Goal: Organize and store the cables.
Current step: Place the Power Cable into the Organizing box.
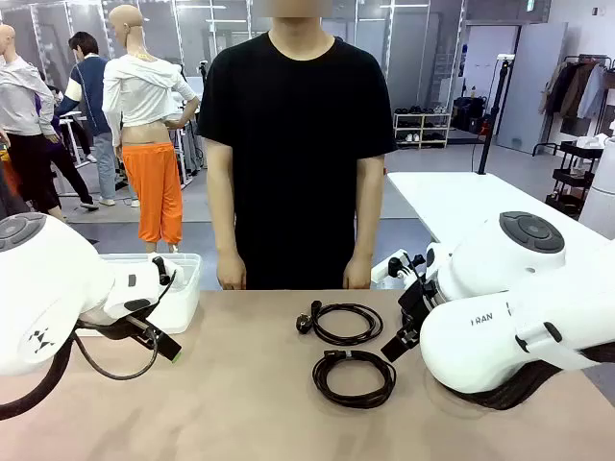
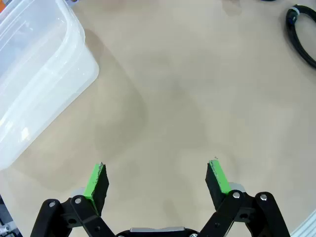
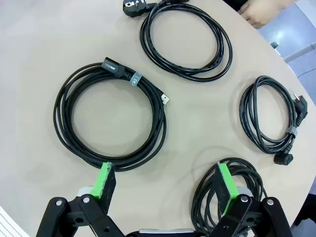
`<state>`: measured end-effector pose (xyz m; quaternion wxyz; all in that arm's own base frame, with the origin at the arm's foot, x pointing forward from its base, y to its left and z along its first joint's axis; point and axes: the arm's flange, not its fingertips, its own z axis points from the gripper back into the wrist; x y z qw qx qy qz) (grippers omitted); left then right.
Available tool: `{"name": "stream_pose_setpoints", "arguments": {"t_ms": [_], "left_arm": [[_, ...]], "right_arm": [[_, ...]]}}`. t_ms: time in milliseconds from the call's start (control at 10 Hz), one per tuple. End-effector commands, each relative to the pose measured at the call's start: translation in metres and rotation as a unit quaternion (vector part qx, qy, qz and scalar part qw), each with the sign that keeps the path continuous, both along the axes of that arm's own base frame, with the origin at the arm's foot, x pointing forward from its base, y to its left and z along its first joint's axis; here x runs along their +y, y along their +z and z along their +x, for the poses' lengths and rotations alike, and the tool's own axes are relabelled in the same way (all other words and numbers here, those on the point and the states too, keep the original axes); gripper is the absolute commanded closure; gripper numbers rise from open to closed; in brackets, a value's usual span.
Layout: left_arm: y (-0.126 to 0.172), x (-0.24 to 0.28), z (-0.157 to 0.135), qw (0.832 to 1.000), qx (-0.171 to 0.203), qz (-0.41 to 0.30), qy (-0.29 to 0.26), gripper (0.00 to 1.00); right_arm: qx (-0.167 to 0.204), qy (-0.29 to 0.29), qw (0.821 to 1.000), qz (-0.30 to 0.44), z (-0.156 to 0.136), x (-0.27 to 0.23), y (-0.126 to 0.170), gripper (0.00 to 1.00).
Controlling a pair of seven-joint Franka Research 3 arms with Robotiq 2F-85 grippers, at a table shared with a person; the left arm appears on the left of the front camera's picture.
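Left gripper [image 2: 157, 167] hangs wide open over bare desk [image 2: 173, 89], with plenty of room around it; the clear bin [image 2: 44, 74] sits off to one side, its far end cut off by the frame; right gripper [image 3: 164, 168], jaws spread and empty, hovers over four coiled cables [image 3: 64, 123] lying apart near the desk's curved edge; I lose one coil partly behind its finger [image 3: 228, 185].
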<state>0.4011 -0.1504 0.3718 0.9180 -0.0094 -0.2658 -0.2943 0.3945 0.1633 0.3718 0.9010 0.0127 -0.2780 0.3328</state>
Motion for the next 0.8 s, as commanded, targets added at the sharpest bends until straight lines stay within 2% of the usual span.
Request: {"name": "stream_pose_setpoints", "arguments": {"t_ms": [0,700], "left_arm": [[0.0,-0.0003,-0.0001,1.0,0.0,0.0,0.0,0.0],[0.0,-0.0003,-0.0001,1.0,0.0,0.0,0.0,0.0]], "right_arm": [[0.0,0.0,1.0,0.0,0.0,0.0,0.0,0.0],[0.0,0.0,1.0,0.0,0.0,0.0,0.0,0.0]]}}
